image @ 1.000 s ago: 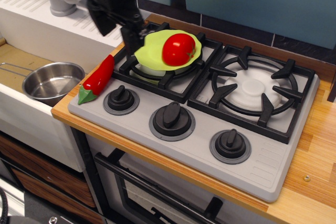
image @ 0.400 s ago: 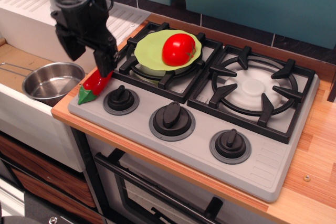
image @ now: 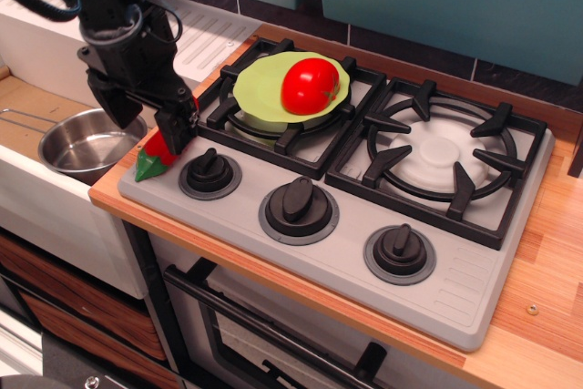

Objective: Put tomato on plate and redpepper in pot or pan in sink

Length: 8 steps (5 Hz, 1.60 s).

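Observation:
The round red tomato [image: 310, 86] sits on the lime-green plate [image: 260, 88], which lies on the stove's back left burner. The red pepper [image: 159, 148] lies on the stove's left edge, green stem end toward the front; only its lower part shows. My gripper [image: 144, 131] is open and low over the pepper. Its right finger [image: 173, 129] covers the pepper's upper half and its left finger [image: 114, 107] hangs over the sink side. The steel pot [image: 82, 148] stands in the white sink [image: 36, 52], just left of the pepper.
The grey stove [image: 455, 289] has a second burner [image: 442, 157] at the right and three black knobs [image: 298, 202] along the front. The wooden counter edge [image: 109, 198] runs between stove and sink. The ribbed draining board [image: 205, 34] lies behind my arm.
My gripper has moved from beside the plate leftward and down to the pepper, and now hangs lower over it. The tomato, plate, pepper and pot have not moved.

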Each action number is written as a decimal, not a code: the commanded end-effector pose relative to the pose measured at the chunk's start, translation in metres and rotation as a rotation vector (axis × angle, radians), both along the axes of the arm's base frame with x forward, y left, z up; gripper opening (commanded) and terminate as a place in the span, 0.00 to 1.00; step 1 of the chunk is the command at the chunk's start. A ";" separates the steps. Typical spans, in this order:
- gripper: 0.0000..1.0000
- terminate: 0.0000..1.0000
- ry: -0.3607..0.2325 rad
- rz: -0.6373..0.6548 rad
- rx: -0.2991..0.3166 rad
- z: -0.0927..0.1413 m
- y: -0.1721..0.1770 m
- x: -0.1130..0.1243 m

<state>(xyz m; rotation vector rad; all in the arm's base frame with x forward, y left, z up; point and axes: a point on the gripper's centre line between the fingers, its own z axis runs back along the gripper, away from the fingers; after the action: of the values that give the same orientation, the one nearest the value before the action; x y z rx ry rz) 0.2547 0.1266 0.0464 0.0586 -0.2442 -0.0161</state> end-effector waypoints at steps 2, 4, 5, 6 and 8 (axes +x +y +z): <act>1.00 0.00 -0.133 -0.111 -0.016 0.003 0.009 0.021; 1.00 0.00 -0.112 -0.108 -0.019 0.002 0.007 0.023; 1.00 0.00 -0.104 -0.106 -0.041 -0.005 0.007 0.026; 1.00 0.00 -0.108 -0.109 -0.066 -0.017 0.005 0.027; 0.00 0.00 -0.066 -0.094 -0.108 -0.024 0.004 0.028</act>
<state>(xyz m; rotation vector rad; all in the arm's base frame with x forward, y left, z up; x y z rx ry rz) 0.2787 0.1301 0.0170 -0.0784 -0.2914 -0.0955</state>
